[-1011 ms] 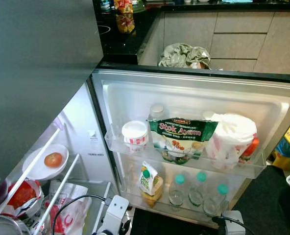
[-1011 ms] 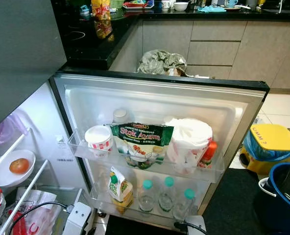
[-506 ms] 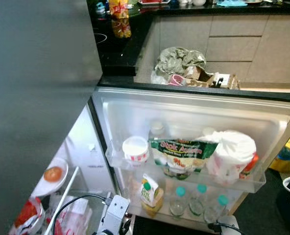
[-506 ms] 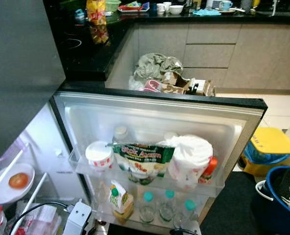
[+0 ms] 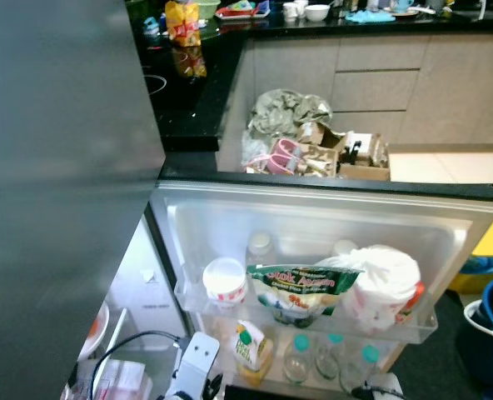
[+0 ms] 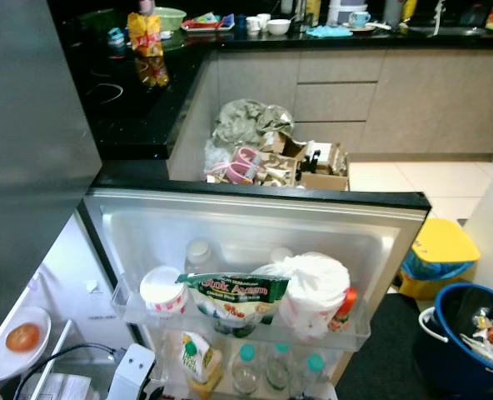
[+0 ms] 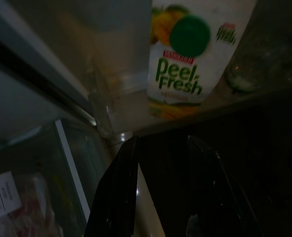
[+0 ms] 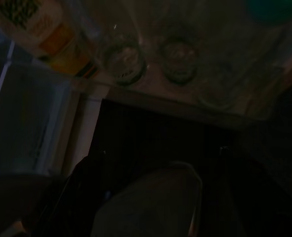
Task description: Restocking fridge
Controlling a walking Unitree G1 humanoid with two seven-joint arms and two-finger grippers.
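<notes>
The left arm's wrist block point(image 5: 195, 360) is white and boxy, with a thin black cable point(image 5: 130, 343) looping off it. The left pincer point(image 7: 161, 192) has two long, flat, glossy black fingers point(image 7: 117, 192) with angular edges.

Very dark. A clear door shelf point(image 8: 151, 101) runs across the frame, seen from above. Standing on it: a carton point(image 8: 47, 34) with green print and orange-yellow colouring at one end of the shelf, then two clear bottles, their round bases visible, first bottle point(image 8: 124, 61) just beside the carton, second bottle point(image 8: 178, 66) next along. A teal cap point(image 8: 274, 10) shows near the shelf's other end. Beneath the shelf, a dark floor point(image 8: 151, 133). Close to the lens, a pale blurred shape point(image 8: 146, 202) flanked by dark forms; claw fingers cannot be made out.
</notes>
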